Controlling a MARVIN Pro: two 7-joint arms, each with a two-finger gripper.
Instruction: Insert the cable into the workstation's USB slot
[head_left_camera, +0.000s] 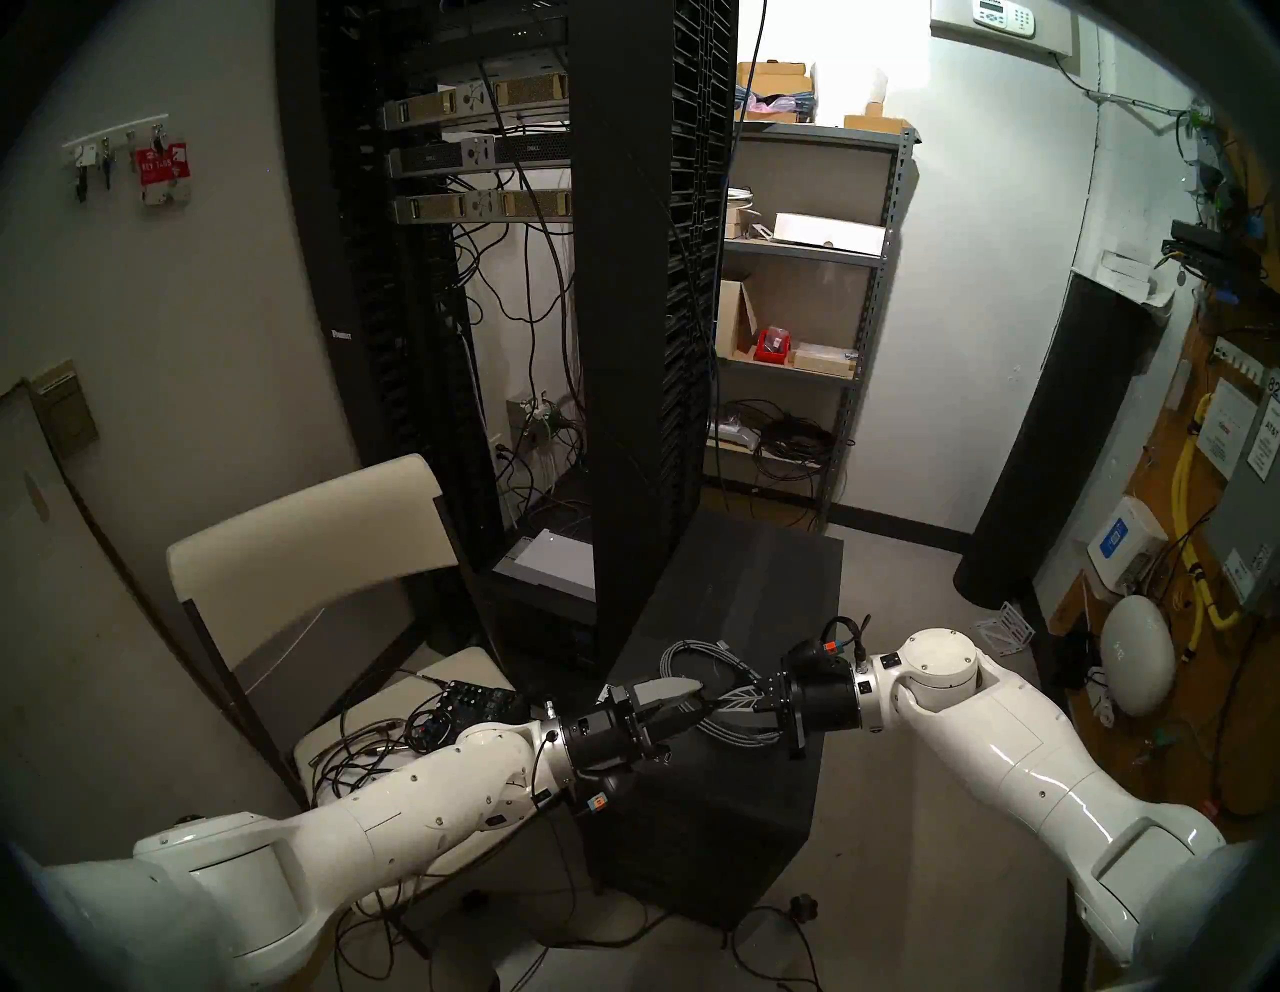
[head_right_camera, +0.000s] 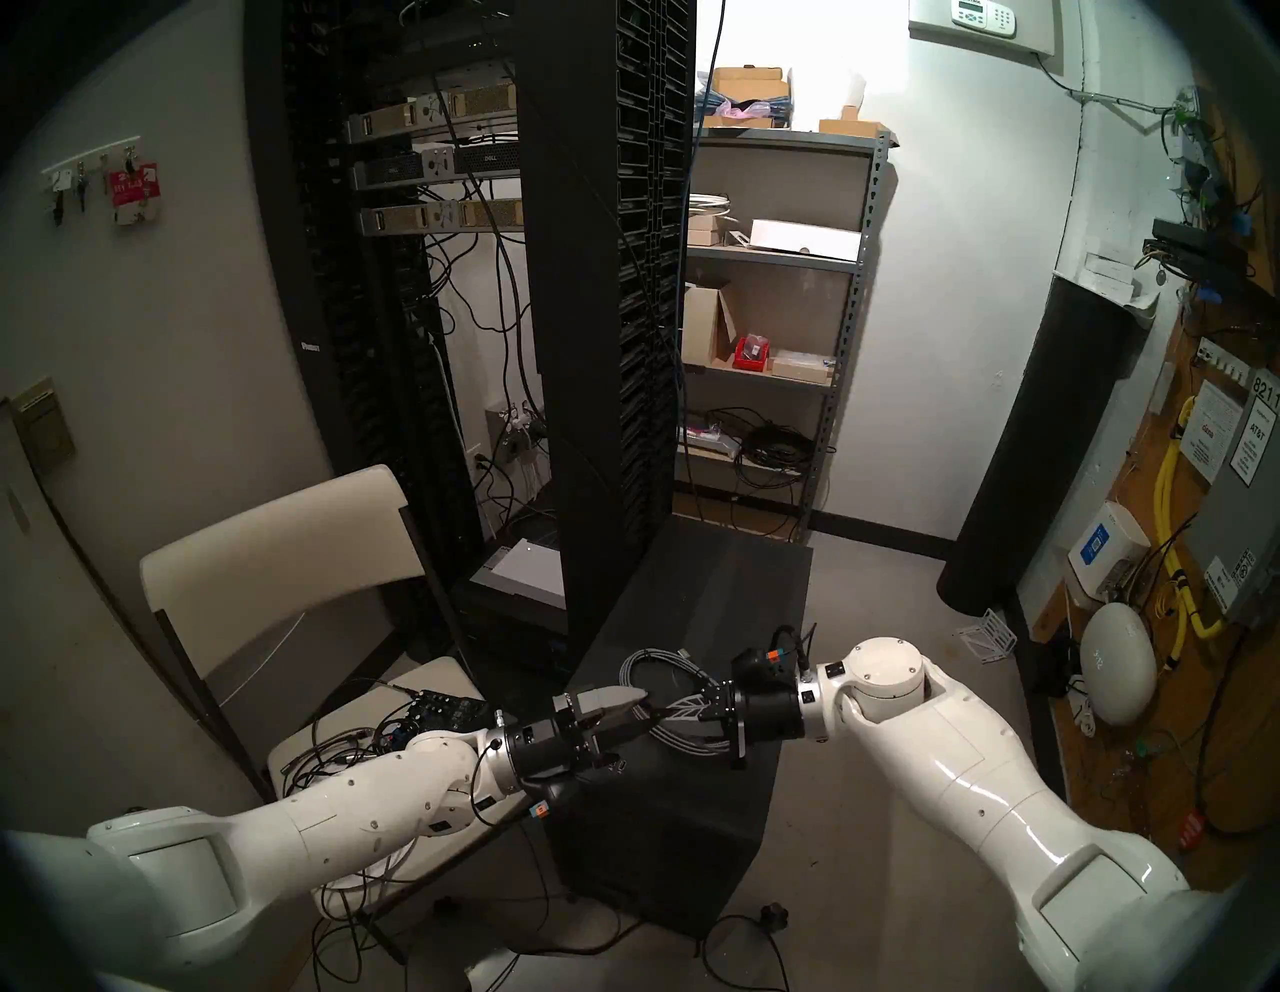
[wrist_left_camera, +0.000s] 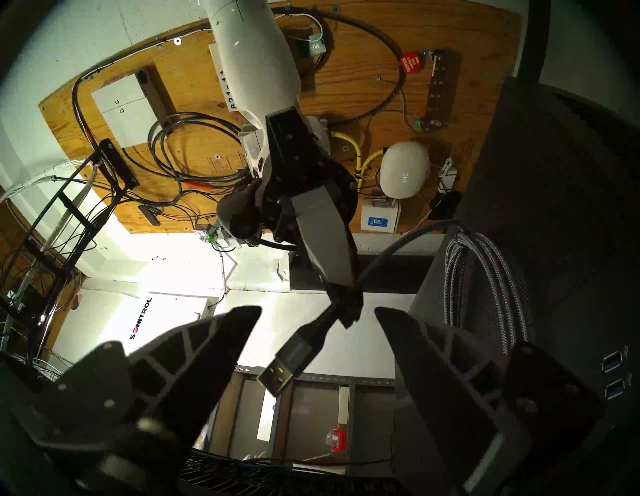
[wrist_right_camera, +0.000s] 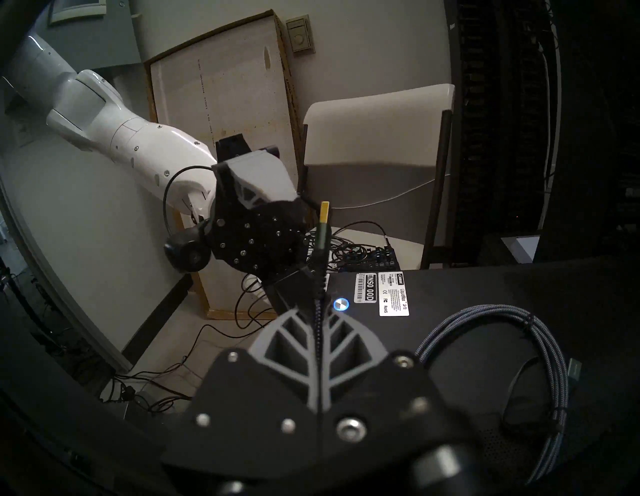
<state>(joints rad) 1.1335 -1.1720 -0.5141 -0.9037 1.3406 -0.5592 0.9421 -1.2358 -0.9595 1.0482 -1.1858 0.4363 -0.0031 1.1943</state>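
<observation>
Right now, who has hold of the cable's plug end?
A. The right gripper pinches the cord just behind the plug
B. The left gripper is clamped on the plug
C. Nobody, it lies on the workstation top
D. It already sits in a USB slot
A: the right gripper is shut on the cable behind the plug, which hangs free between the open left gripper's fingers.

The workstation (head_left_camera: 727, 623) stands on the floor before the server rack (head_left_camera: 623, 346), with a chair (head_left_camera: 312, 554) to its left. The cable (head_left_camera: 699, 658) lies coiled on the workstation's top. Above it the left claw (head_left_camera: 692, 700) and right claw (head_left_camera: 727, 700) meet, the plug (wrist_left_camera: 287, 363) between the left claw's fingers.
</observation>
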